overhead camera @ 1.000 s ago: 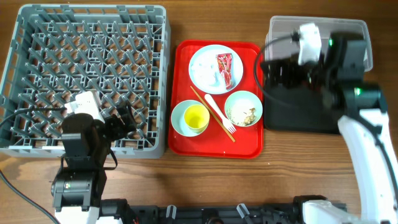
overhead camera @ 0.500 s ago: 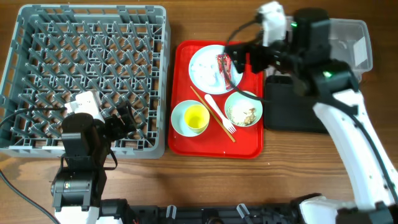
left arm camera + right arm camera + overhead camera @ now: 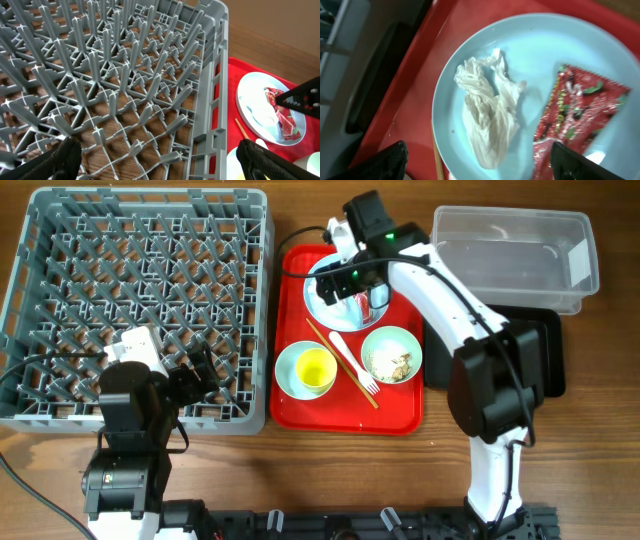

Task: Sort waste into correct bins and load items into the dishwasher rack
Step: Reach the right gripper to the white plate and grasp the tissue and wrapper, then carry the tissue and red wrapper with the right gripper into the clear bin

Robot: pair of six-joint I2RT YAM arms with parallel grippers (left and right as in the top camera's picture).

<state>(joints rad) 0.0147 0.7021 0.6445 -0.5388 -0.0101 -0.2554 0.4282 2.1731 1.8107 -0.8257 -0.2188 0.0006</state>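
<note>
**A:** Where does the overhead view sit?
**B:** Straight above the table (image 3: 295, 220), facing down. It is far enough off to take in the rack (image 3: 140, 300), red tray (image 3: 300, 415), tub (image 3: 510, 245) and black tray (image 3: 545, 350).
**A:** And the left wrist view?
**B:** Above the rack, looking across its pegs toward the red tray. The plate (image 3: 250, 95) shows at its right edge.
**A:** The right wrist view?
**B:** Very close above that plate, facing down. All three views share the plate and the wrapper (image 3: 575, 115).
</note>
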